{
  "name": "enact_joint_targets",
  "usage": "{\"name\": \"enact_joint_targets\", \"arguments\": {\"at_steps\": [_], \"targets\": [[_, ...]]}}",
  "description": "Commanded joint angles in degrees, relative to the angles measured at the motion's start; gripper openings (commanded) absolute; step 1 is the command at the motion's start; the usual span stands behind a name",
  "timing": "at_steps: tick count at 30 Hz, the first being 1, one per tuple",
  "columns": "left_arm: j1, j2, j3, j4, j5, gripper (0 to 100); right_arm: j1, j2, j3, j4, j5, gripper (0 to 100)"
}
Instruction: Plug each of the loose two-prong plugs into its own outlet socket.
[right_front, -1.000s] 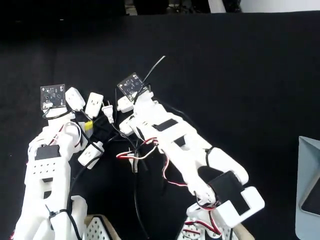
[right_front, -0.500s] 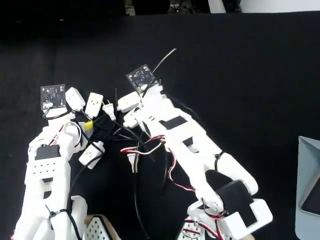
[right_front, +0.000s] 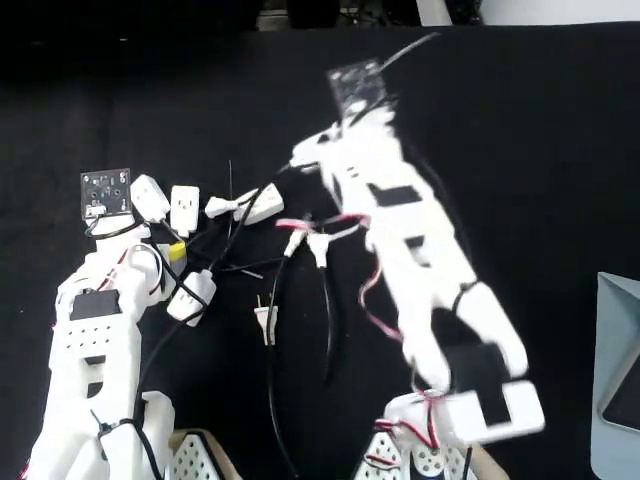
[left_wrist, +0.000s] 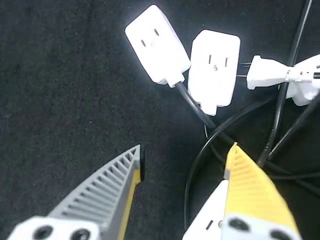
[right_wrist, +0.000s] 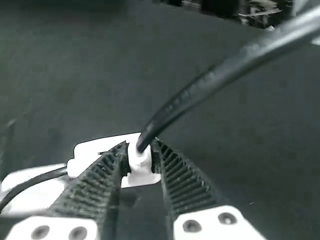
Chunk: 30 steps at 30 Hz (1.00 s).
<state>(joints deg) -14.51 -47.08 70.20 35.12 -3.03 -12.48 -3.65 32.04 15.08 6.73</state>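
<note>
White plastic in the right end effector (right_wrist: 139, 146): closed on a connector (right_wrist: 135, 162) at its cable end, plug or socket impossible to tell. Swung within the last second from the cord tangle (right_front: 235, 255) out toward the far side of the desk (right_front: 520, 120), black cable (right_wrist: 215, 75) dragged along. Left end effector (left_wrist: 185, 148) gaping open near a bare socket (left_wrist: 156, 44) and a second socket (left_wrist: 215, 67), loose plug (left_wrist: 267, 72) prongs-first at its side. Likely slack gained; no plug visibly seated yet.

Four white sockets (right_front: 184, 210), four loose plugs (right_front: 266, 320)
</note>
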Motion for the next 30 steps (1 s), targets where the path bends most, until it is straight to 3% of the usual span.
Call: {"name": "enact_joint_targets", "arguments": {"at_steps": [1,14,17,21,30], "targets": [[-0.57,-1.23,-0.13,-1.14,0.53,27,4.57,7.69,-12.79,-1.49,-5.98,1.1],[-0.57,-1.23,-0.04,-1.14,0.53,27,11.60,33.80,-36.88,-1.05,-11.87,1.5],[-0.57,-1.23,-0.04,-1.14,0.53,27,13.01,34.59,-38.20,-0.35,-14.15,7.7],[-0.57,-1.23,-0.04,-1.14,0.53,27,13.27,34.15,-40.57,6.95,-17.05,16.3],[-0.66,-1.23,-0.04,-1.14,0.62,27,9.76,21.32,-41.89,30.33,-21.10,16.4]]}}
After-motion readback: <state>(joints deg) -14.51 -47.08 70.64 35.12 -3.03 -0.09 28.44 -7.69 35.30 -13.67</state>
